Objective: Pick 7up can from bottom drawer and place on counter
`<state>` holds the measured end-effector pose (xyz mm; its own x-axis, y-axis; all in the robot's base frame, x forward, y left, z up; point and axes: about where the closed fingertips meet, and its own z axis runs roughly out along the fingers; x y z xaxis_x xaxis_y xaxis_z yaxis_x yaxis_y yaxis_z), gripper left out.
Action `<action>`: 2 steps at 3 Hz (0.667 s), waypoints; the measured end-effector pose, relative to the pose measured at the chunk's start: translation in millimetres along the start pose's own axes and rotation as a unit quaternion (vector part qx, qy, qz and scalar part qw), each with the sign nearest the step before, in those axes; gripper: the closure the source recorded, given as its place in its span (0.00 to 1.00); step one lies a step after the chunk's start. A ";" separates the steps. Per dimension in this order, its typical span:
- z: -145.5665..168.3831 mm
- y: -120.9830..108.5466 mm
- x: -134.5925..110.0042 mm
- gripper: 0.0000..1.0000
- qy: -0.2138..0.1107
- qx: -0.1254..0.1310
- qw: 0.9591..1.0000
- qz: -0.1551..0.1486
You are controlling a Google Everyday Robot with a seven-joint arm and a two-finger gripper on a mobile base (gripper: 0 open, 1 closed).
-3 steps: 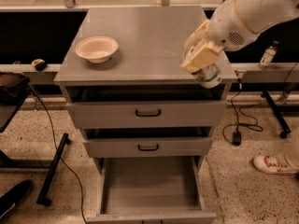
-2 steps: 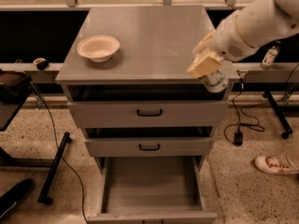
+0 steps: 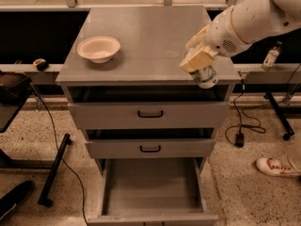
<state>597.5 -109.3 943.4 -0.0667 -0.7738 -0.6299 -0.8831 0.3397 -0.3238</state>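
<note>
My gripper (image 3: 199,64) is shut on the 7up can (image 3: 206,76), a white-silver can with green markings. It holds the can tilted at the front right corner of the counter (image 3: 146,36), just over the edge. The tan fingers (image 3: 196,59) cover the can's upper part. The bottom drawer (image 3: 151,187) stands pulled out below, plain grey inside, with nothing showing in it.
A cream bowl (image 3: 99,48) sits on the counter's left side. The two upper drawers (image 3: 150,114) are slightly ajar. A small clear bottle (image 3: 272,55) stands on a ledge at right. A shoe (image 3: 277,166), cables and a black stand leg (image 3: 54,173) lie on the floor.
The gripper with the can has drifted a little right and down along the counter's front right edge, then back slightly left, staying shut on the can.
</note>
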 end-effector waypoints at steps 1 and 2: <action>-8.7 -36.4 -12.1 1.00 -0.084 0.026 0.995 0.043; -17.5 -84.2 -20.2 1.00 -0.158 0.033 0.980 0.118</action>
<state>665.0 -131.6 995.8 -0.1079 -0.4687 -0.8767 -0.8283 0.5301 -0.1814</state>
